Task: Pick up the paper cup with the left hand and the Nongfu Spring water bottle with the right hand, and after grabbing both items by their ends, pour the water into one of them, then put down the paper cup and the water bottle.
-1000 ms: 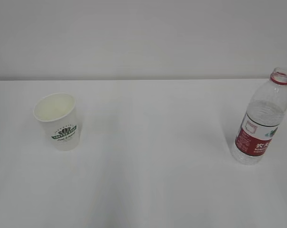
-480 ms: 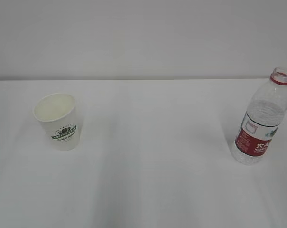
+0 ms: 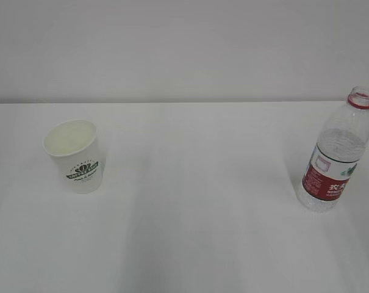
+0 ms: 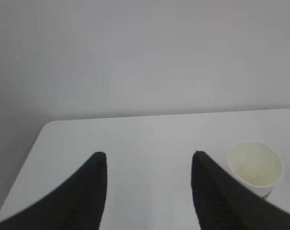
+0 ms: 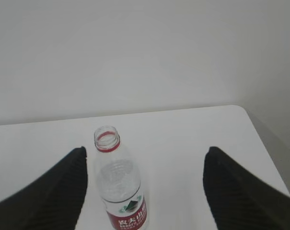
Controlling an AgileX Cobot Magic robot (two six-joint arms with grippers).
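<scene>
The white paper cup with its green logo stands upright on the left of the white table. At the right edge the uncapped Nongfu Spring water bottle stands upright too. Neither arm shows in the exterior view. From the left wrist, my left gripper is open above the table, with the paper cup just right of its right finger. My right gripper is open wide, and the water bottle stands ahead between its fingers, close to the left one, untouched. Water inside the bottle cannot be made out.
A plain pale wall rises behind the table. The left wrist view shows the table's rounded far-left corner, and the right wrist view its far-right corner.
</scene>
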